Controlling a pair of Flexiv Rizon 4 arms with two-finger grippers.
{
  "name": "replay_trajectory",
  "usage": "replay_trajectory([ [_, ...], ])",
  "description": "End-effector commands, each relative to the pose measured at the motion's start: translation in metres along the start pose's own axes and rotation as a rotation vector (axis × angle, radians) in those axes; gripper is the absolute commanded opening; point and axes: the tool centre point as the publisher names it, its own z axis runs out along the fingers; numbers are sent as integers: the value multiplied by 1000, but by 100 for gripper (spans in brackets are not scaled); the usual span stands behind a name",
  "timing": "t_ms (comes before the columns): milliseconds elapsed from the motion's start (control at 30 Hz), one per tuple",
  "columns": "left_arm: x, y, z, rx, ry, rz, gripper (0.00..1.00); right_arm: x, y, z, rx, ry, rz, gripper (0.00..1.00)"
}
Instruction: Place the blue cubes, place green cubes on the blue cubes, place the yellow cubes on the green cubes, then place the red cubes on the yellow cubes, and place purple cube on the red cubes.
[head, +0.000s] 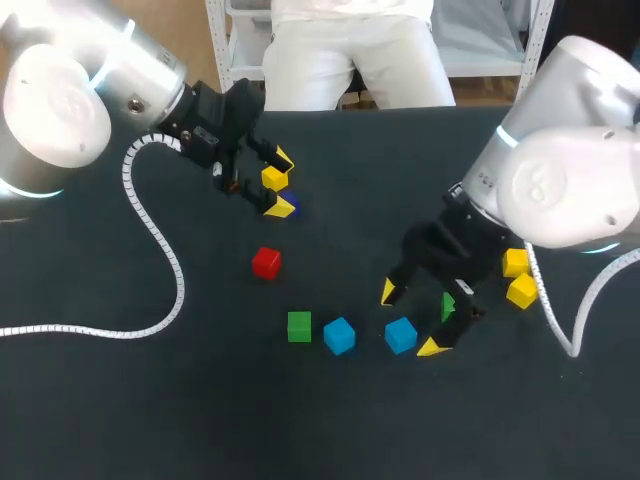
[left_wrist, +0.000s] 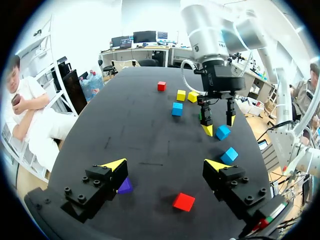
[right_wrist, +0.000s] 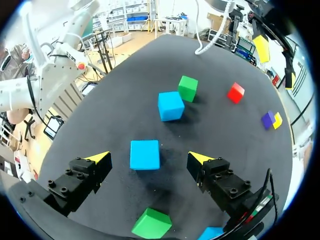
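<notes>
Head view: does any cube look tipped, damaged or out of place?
Nothing stands out. The red cube, the green cube and two blue cubes sit flat and apart on the table; none of these is stacked or damaged.

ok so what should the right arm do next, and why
Probably lower the right gripper straight onto the blue cube and shut on it. Its fingers stand open, the cube lies just ahead of them, between the yellow tips and untouched, and blue cubes lie singly on the table.
</notes>
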Motion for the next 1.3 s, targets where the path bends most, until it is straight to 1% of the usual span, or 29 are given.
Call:
replay_trajectory([
  [33,0,0,0,0,-1,0,100,6,-3,2,3,-19,6,100],
  [367,0,0,0,0,-1,0,100,2,-7,3,12,-30,4,100],
  [733,0,0,0,0,-1,0,100,3,-14,6,10,-36,25,100],
  [767,0,0,0,0,-1,0,100,2,-14,6,10,-36,26,89],
  [800,0,0,0,0,-1,0,100,2,-14,6,11,-37,27,82],
  [833,0,0,0,0,-1,0,100,2,-15,6,11,-37,29,62],
  [867,0,0,0,0,-1,0,100,2,-15,7,11,-38,30,51],
  [933,0,0,0,0,-1,0,100,2,-16,8,11,-38,32,42],
  [967,0,0,0,0,-1,0,100,2,-16,8,11,-38,34,40],
  [1067,0,0,0,0,-1,0,100,2,-17,11,7,-35,38,43],
  [1167,0,0,0,0,-1,0,100,2,-17,14,1,-33,39,42],
  [1200,0,0,0,0,-1,0,100,2,-17,14,0,-33,38,43],
  [1267,0,0,0,0,-1,0,100,1,-16,14,1,-33,33,42],
  [1300,0,0,0,0,-1,0,100,1,-15,13,6,-32,28,39],
])
